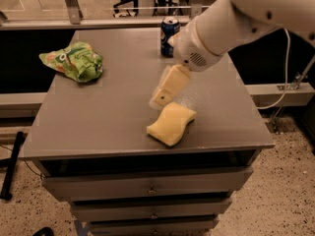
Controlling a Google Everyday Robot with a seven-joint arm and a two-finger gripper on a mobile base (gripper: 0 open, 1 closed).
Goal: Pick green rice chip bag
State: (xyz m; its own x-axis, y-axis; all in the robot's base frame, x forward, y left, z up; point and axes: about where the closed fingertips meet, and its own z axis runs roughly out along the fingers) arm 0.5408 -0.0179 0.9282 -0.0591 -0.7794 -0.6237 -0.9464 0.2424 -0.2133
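On the grey bench (98, 127) the pick is hardly begun: the green rice chip bag (74, 60) lies untouched near the back left corner, well apart from the yellow sponge (171, 123), just above which hangs the claw (161, 100), its width impossible to tell.
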